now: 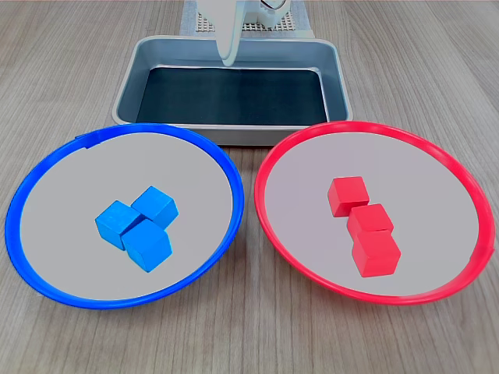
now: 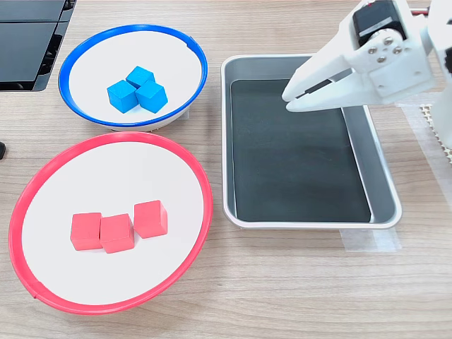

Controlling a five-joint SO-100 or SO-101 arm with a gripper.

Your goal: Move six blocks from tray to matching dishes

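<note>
Three blue blocks [image 1: 139, 226] [image 2: 138, 90] lie clustered in the middle of the blue-rimmed dish [image 1: 62, 195] [image 2: 92, 67]. In the red-rimmed dish [image 1: 437, 195] [image 2: 106, 176], three red blocks [image 1: 364, 226] [image 2: 116, 227] form a short row. The silver tray [image 1: 234, 134] [image 2: 311, 220] shows only its bare black bottom, with no block in it. My white gripper [image 1: 227, 61] [image 2: 287, 99] hangs above the tray's far side in the first exterior view. Its jaws are together and hold nothing.
The arm's white body [image 2: 431, 63] stands behind the tray on a mesh mat [image 1: 273, 25]. A black panel [image 2: 28, 42] lies at the second exterior view's top left. A strip of clear tape [image 2: 367, 240] holds the tray to the wooden table.
</note>
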